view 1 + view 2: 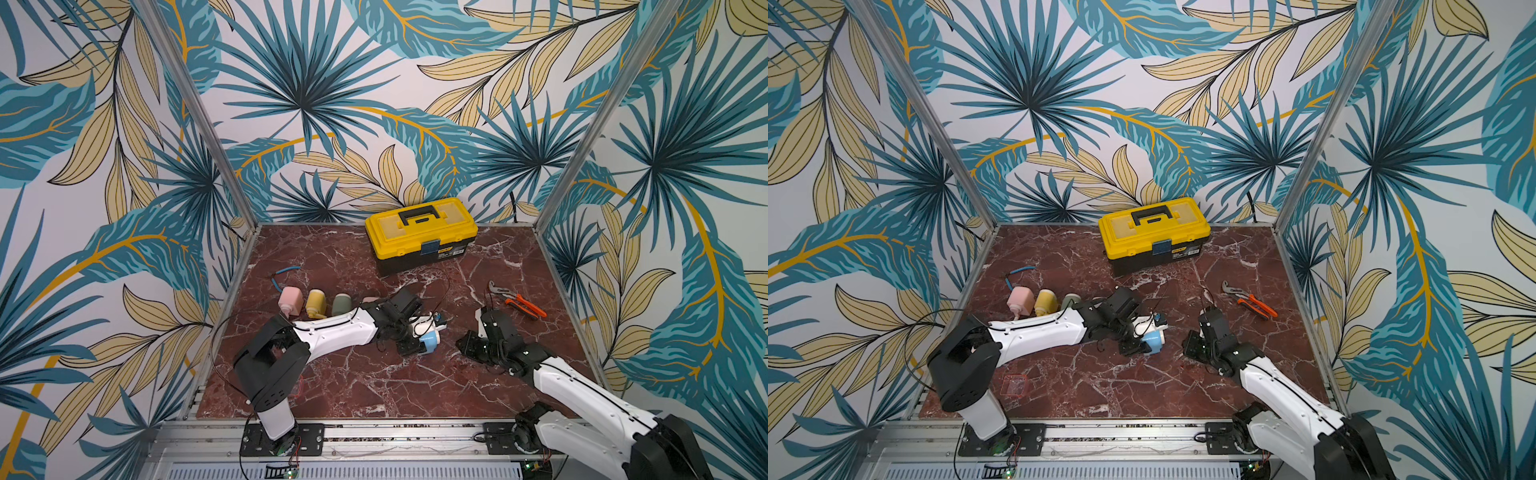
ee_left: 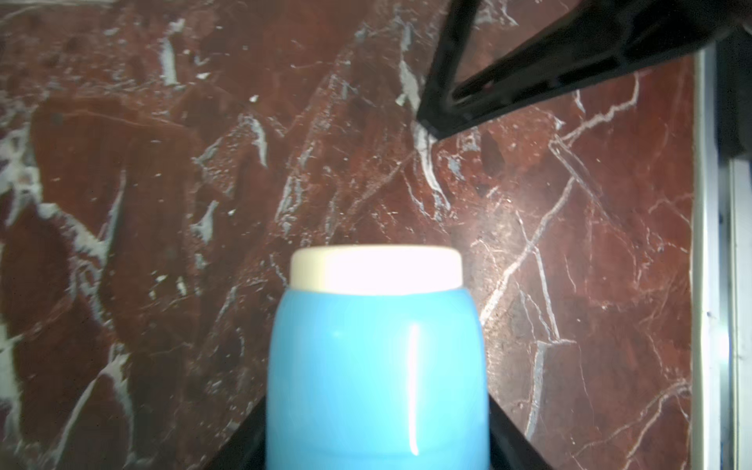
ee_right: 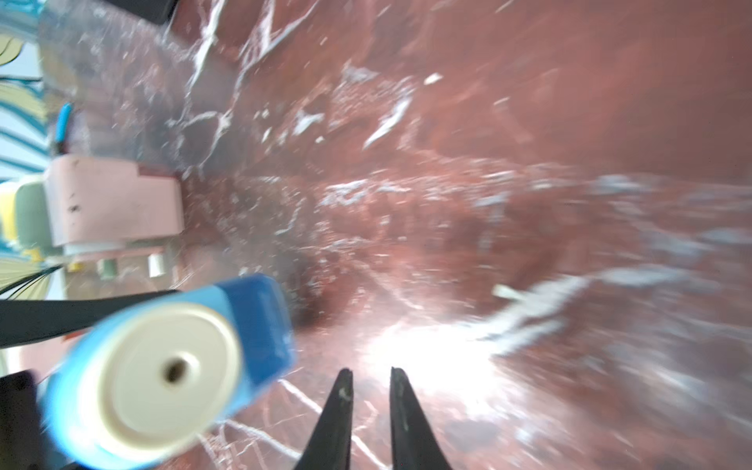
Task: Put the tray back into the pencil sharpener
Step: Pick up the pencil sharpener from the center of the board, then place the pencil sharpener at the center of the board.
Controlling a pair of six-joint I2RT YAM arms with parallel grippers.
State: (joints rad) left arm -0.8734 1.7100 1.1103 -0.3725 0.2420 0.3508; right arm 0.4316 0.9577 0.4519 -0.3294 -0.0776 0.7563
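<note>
- Seemingly the dark-blue tray (image 3: 260,321) sat in the pencil sharpener (image 1: 430,340), mid-frame, clamped by the left pincer (image 1: 417,332).
- Right pincer (image 3: 368,376), lower centre, slightly parted, held nothing; full seating looked unconfirmed.

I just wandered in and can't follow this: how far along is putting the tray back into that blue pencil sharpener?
Seemingly done: a darker blue piece, probably the tray, sits at the end of the pencil sharpener. In hand: the left end effector grips the sharpener; the right end effector hangs empty beside it, slightly open. Left: checking the tray is fully in, which blur hides.
</note>
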